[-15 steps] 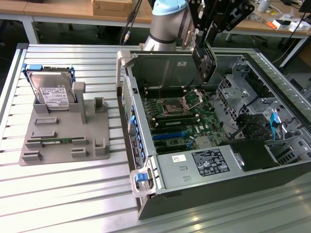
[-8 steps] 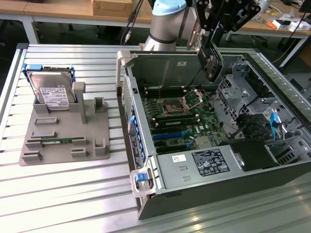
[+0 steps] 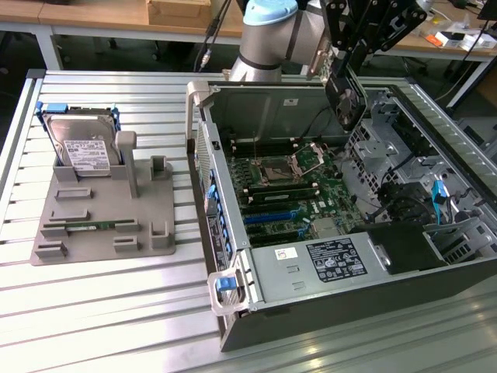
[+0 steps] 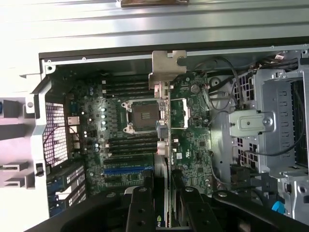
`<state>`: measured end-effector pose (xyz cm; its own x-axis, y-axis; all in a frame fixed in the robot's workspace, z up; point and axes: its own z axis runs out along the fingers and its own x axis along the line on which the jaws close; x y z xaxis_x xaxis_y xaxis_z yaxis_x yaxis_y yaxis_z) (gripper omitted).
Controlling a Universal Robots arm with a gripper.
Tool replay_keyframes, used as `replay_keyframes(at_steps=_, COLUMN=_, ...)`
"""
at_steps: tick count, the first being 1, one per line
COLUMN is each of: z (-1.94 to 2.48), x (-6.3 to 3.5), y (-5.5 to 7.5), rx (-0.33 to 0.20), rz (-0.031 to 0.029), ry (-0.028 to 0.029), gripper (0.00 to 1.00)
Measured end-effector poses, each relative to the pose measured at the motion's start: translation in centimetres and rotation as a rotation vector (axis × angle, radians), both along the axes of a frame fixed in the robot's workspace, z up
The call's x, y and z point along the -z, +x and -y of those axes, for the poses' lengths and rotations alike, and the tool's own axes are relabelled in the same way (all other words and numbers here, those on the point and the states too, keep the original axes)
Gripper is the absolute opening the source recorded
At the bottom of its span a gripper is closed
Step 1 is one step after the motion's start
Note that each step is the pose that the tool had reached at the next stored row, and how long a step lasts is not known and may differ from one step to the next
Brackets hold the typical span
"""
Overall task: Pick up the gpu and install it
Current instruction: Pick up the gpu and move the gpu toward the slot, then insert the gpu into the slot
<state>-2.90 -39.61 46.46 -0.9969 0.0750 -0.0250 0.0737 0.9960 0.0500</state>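
My gripper [image 3: 339,68] hangs over the far side of the open computer case [image 3: 233,256], shut on the gpu [image 3: 346,99]. In the exterior view the card is a black slab pointing down, held clear above the motherboard [image 3: 299,190]. From the wrist view I see the gpu [image 4: 189,121] edge-on, with its green board face to one side and its silver end bracket [image 4: 166,67] at the far end. The two black fingers [image 4: 140,210] clamp the card's near end, and my gripper [image 4: 166,210] sits over the board's blue expansion slots [image 4: 126,170].
A grey holder tray [image 3: 105,221] lies on the slatted table at the exterior view's left, carrying a silver hard drive [image 3: 84,148] and a narrow green memory stick [image 3: 89,226]. Inside the case are the drive cage [image 3: 388,148], cables and the power supply [image 3: 334,260].
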Motion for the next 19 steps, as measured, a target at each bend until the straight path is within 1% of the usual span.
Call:
replay_keyframes(at_steps=3, z=0.01, x=0.00, y=0.27, rx=0.000, rz=0.0000, ry=-0.0001, gripper=0.26)
replay_keyframes(at_steps=19, z=0.04, x=0.00, y=0.31, rx=-0.003, rz=0.0001, ry=-0.0001, gripper=0.26)
